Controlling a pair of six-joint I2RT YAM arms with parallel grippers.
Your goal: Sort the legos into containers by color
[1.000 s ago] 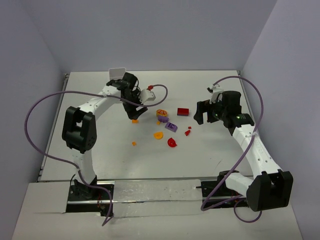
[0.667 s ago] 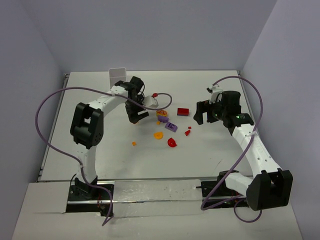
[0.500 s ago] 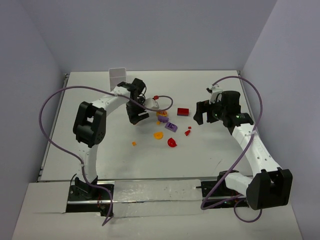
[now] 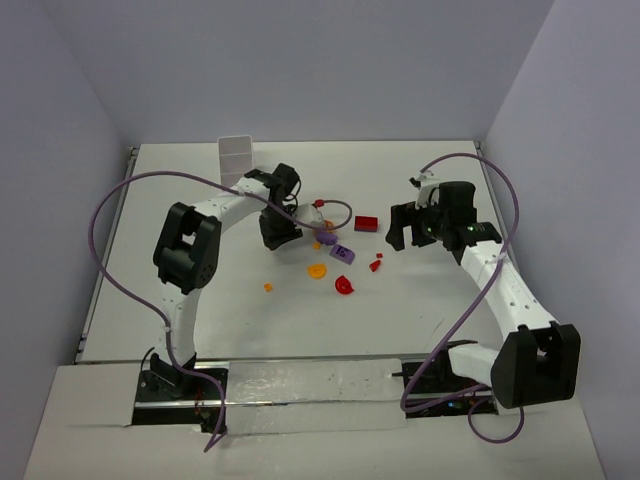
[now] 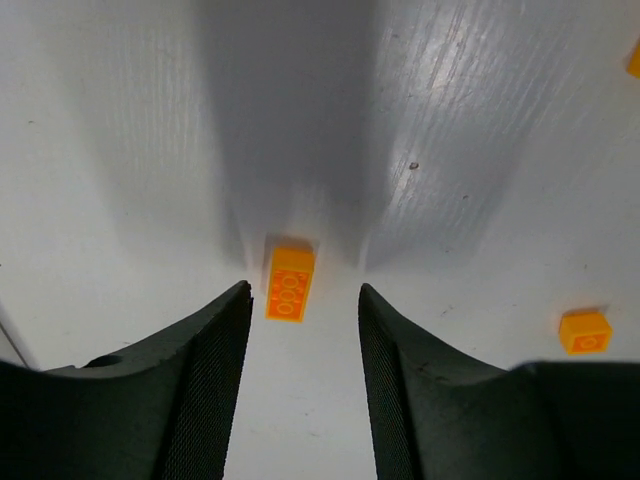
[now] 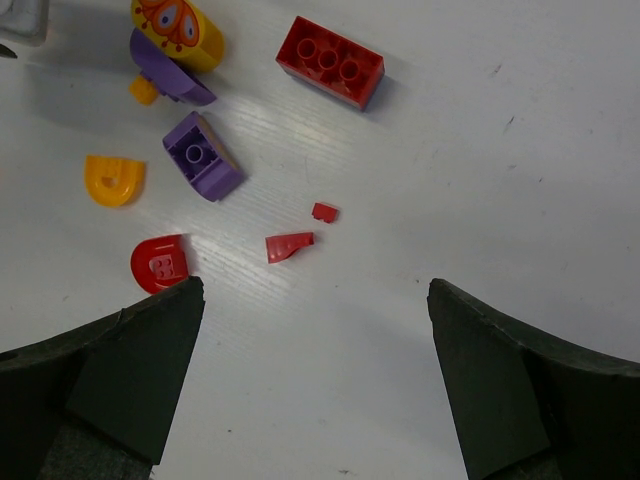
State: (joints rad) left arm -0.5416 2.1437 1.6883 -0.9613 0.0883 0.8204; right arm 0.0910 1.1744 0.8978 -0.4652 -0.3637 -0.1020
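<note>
1. Orange plastic, hard and glossy, makes up the orange brick point(image 5: 289, 283). It is a tiny oblong lying flat, studs up, on the white worktop point(image 4: 430, 300).
2. It should handle as very light and rigid, with slick sides. A pinch that lands off-centre could send it skidding or squirting out rather than lifting it. The best hold looks to be across its two long flat sides, near the middle of its length.
3. The left end effector point(image 5: 302, 340) is spread open and holds nothing. One jaw stands on either side of the brick, with a gap on each side, and they line up with its long faces.
4. The right end effector point(image 6: 315, 330) gapes wide and empty above a loose cluster: a red brick point(image 6: 330, 62), a purple wedge point(image 6: 202, 155), an orange U-piece point(image 6: 113, 180), a red half-round piece point(image 6: 160, 263) and two red scraps.
5. The white tray point(image 4: 236, 158) sits near the far left corner of the worktop, well apart from the brick. Its compartments are too small to make out.
6. Every piece in view lies loose on the worktop, so the sorting looks barely begun.
</note>
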